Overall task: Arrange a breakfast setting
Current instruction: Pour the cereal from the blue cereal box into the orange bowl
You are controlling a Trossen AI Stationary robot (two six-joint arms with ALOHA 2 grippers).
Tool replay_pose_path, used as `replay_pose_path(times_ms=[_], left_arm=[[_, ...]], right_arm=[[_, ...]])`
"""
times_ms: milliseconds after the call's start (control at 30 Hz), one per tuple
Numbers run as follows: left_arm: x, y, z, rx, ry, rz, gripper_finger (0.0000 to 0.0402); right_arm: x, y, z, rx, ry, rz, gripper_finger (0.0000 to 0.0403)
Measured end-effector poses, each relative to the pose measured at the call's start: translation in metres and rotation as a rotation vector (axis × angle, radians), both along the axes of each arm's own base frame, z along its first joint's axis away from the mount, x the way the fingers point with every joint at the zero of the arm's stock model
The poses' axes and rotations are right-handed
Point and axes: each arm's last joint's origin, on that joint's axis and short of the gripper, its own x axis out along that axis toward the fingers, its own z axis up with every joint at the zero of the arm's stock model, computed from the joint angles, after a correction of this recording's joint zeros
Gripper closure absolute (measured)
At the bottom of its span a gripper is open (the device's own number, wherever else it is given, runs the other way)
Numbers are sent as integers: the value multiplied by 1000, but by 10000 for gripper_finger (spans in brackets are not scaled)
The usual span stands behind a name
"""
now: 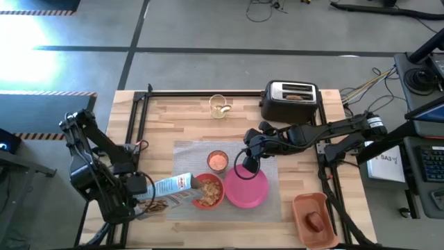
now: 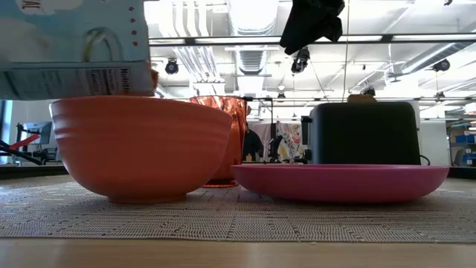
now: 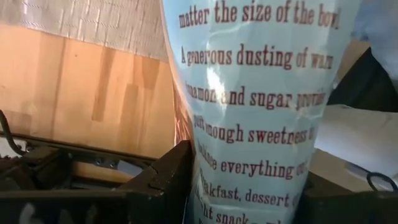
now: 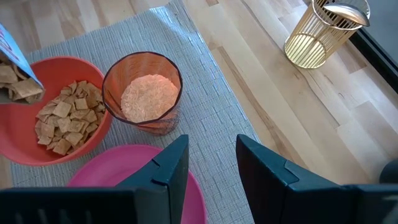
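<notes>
A grey mat [image 1: 270, 167] lies mid-table. On it stand a red-orange bowl [image 1: 208, 192] with cereal squares, a pink plate [image 1: 247, 190] and a clear cup [image 1: 218, 160] with pinkish filling. My left gripper [image 1: 142, 191] is shut on a light-blue cereal bag [image 1: 172, 187] whose mouth [image 4: 13, 81] tips over the bowl's left rim. My right gripper [image 1: 246, 167] hovers open above the plate's far edge, nothing between its fingers [image 4: 168, 171]. A red apple [image 1: 316, 222] lies in the orange tray. A brown toast slice [image 1: 295, 97] sits in the toaster. My left gripper pinches the cereal bag between its two fingers [image 3: 165, 177], on the printed side walls [image 3: 211, 186] near the end away from the mouth. The fingers come from above and lie across the bag. The bag is lifted clear of the table, slanting toward the bowl.
The black-and-chrome toaster [image 1: 291, 101] stands at the far edge, a gold wire holder [image 1: 219, 105] to its left. The orange tray [image 1: 305, 207] sits at the near right corner. Black frame rails [image 1: 139, 118] run along the table's sides.
</notes>
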Motion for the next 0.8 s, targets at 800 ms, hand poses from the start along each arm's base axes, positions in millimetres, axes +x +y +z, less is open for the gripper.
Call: replay_pose_path(times_ms=[800], left_arm=[[-24,-13,-1,140,-210,51,277]], right_arm=[[0,0,0,0,0,0,280]])
